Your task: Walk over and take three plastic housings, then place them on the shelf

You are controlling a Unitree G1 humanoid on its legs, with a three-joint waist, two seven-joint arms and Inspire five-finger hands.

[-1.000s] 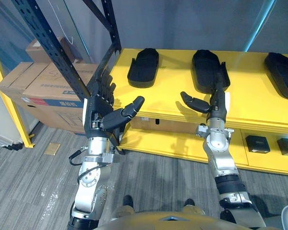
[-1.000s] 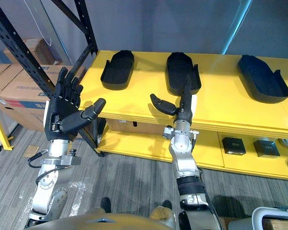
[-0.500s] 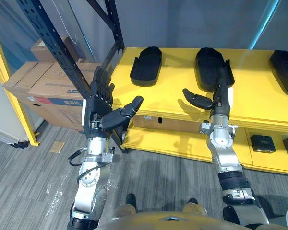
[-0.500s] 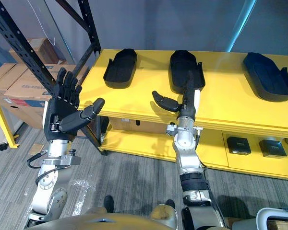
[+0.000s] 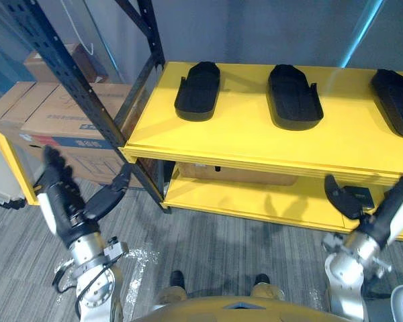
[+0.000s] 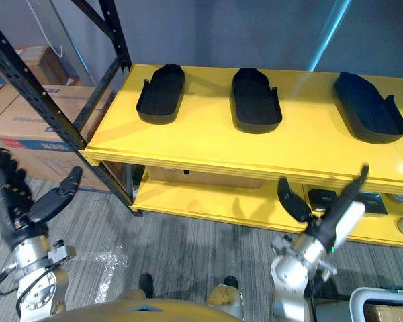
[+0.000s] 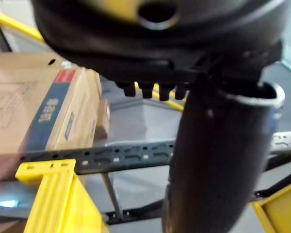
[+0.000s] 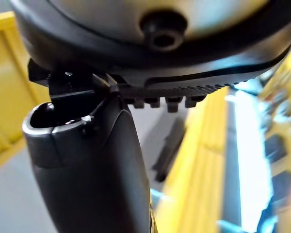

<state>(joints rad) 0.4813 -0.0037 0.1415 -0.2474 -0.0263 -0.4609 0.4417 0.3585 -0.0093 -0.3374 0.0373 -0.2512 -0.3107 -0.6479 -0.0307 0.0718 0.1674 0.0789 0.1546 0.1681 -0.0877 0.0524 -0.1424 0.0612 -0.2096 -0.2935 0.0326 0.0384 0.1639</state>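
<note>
Firstly, left eye view: left hand (image 5: 66, 215) low beside black rack upright (image 5: 87, 94), fingers straight, thumb spread, empty. Right hand (image 5: 381, 220) low before yellow shelf (image 5: 242, 131), likewise spread, holding nothing. Left plastic housing (image 5: 198, 90), middle plastic housing (image 5: 294, 96), right plastic housing (image 5: 396, 100) in row on shelf top, well apart from both hands. Cardboard boxes (image 5: 54, 114) behind rack.

Right eye view: same layout; small black box (image 6: 320, 199) on lower shelf level.

Left wrist view: thumb straight; cardboard box with blue-red label, perforated black beam (image 7: 126, 158), yellow post (image 7: 58, 199) beyond.

Right wrist view: thumb extended; blurred yellow shelf edge beyond.

Grey floor (image 5: 242, 235), grey wall (image 5: 255, 33), cardboard boxes (image 5: 54, 114) beside black rack (image 5: 77, 87).
</note>
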